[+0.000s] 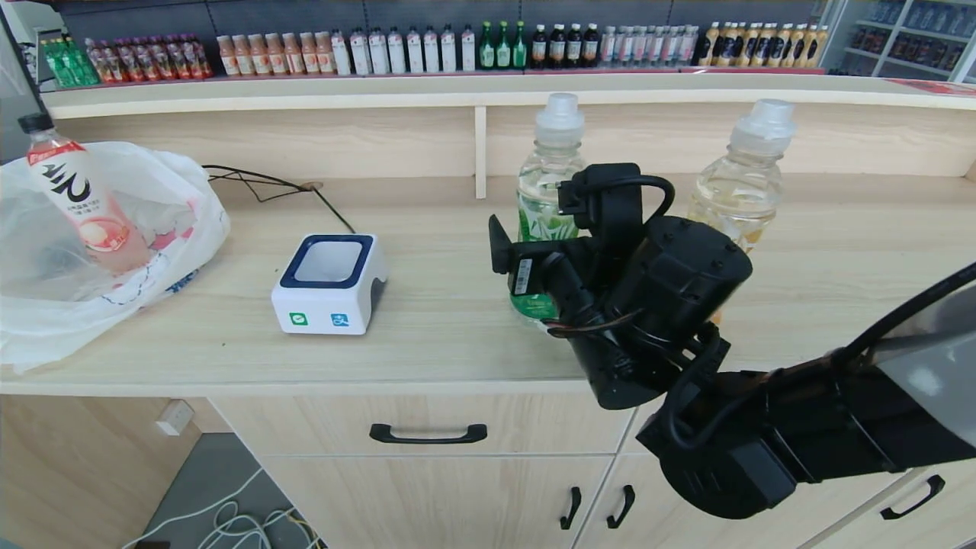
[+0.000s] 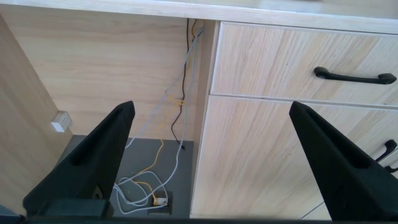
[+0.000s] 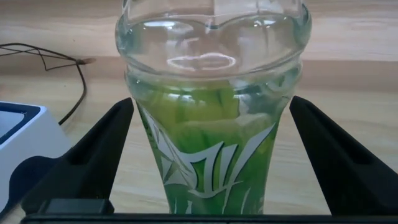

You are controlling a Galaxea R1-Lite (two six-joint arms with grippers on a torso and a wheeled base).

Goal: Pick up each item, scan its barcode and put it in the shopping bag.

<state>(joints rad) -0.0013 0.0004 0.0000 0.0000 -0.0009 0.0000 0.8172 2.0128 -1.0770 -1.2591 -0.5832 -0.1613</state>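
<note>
On the counter (image 1: 427, 343), to the right of the scanner (image 1: 329, 284), the green-label bottle (image 1: 550, 179) stands upright between the spread fingers of the right gripper (image 3: 211, 109), untouched. The left gripper (image 2: 211, 109) is spread too, facing the drawers (image 2: 298, 56).

black right pincer (image 3: 210, 165), bulky black arm (image 1: 679, 297), looped cable (image 1: 656, 187).

Light wood bench (image 1: 442, 343) w/ raised back ledge (image 1: 305, 95), drawers (image 1: 305, 421) below w/ black handles (image 1: 428, 434), grey floor (image 1: 217, 469), loose white cables (image 1: 244, 526), rows of bottled drinks (image 1: 396, 50) on shelf behind.
</note>
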